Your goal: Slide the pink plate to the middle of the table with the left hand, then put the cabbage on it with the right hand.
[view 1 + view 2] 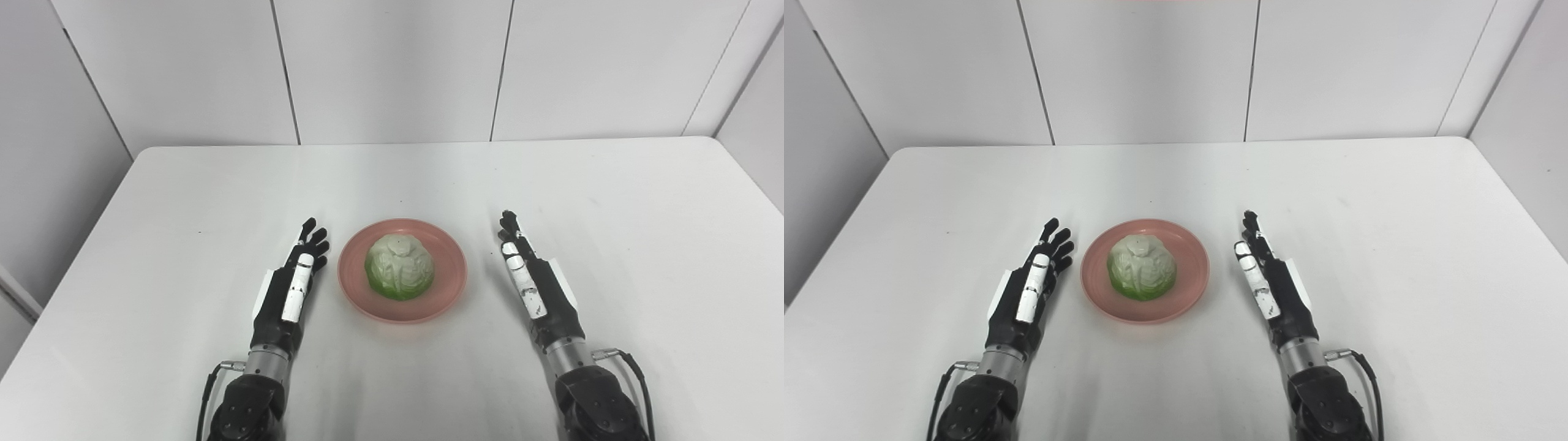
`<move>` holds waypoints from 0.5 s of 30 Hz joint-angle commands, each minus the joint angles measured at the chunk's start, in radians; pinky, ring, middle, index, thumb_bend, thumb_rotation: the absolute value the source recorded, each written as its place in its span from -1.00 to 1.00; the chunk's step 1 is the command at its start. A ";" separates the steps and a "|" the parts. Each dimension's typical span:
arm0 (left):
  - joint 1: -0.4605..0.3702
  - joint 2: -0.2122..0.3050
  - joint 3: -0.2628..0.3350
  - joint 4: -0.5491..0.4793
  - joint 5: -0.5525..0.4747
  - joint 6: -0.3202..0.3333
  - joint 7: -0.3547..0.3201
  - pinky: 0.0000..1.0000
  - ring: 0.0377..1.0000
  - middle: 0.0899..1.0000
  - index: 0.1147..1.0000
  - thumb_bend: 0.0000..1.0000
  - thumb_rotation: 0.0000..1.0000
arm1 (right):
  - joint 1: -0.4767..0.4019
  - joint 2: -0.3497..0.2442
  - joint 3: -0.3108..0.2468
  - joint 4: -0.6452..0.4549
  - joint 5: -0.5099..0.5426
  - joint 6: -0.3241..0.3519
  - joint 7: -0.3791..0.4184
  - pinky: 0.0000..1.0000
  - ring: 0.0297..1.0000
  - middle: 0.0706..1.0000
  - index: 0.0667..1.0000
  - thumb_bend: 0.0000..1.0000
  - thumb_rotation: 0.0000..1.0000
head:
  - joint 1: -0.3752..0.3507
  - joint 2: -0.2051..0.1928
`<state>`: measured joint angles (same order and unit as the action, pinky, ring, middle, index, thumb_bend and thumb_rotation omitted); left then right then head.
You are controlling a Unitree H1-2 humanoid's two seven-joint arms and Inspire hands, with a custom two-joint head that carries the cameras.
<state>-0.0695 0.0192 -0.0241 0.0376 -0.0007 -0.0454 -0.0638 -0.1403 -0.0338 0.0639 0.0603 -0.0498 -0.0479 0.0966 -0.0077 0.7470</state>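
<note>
White panelled walls close in a pale table (184,202), and near its middle sits the pink plate (450,275) with the cabbage (400,266) resting on its centre, so both steps look done. The cabbage appears round, compact and fairly light, probably a smooth model that could roll; cupping it from above or around its sides would suit best. The plate looks stiff and shallow, easy to push by its rim. On either side, near the plate but clear of it, the left hand (293,285) and right hand (531,278) lie with fingers stretched out and apart, holding nothing. Both views show the same layout, merely shifted sideways; neither reveals anything the other hides.
</note>
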 commanded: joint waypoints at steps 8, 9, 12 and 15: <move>0.047 0.021 -0.004 0.009 0.058 -0.052 0.019 0.98 0.96 0.98 0.97 -0.11 1.00 | 0.032 -0.012 0.001 -0.017 0.029 0.016 0.019 1.00 1.00 1.00 1.00 -0.31 1.00 | 0.000 -0.001; 0.048 0.021 -0.004 0.013 0.061 -0.061 0.019 0.98 0.96 0.97 0.97 -0.10 1.00 | 0.033 -0.013 0.001 -0.019 0.031 0.016 0.021 1.00 1.00 1.00 1.00 -0.30 1.00 | 0.000 -0.001; 0.052 0.022 -0.006 0.017 0.064 -0.080 0.018 0.98 0.96 0.98 0.97 -0.10 1.00 | 0.039 -0.015 0.001 -0.028 0.033 0.022 0.025 1.00 1.00 1.00 1.00 -0.28 1.00 | -0.003 -0.002; 0.058 0.021 -0.008 0.013 0.074 -0.088 0.021 0.97 0.96 0.97 0.97 -0.10 1.00 | 0.044 -0.018 0.002 -0.028 0.036 0.015 0.030 1.00 1.00 1.00 1.00 -0.27 1.00 | -0.001 -0.002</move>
<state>-0.0541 0.0225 -0.0321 0.0241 0.0632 -0.1020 -0.0511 -0.1160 -0.0446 0.0655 0.0278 -0.0242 -0.0375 0.1225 -0.0092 0.7440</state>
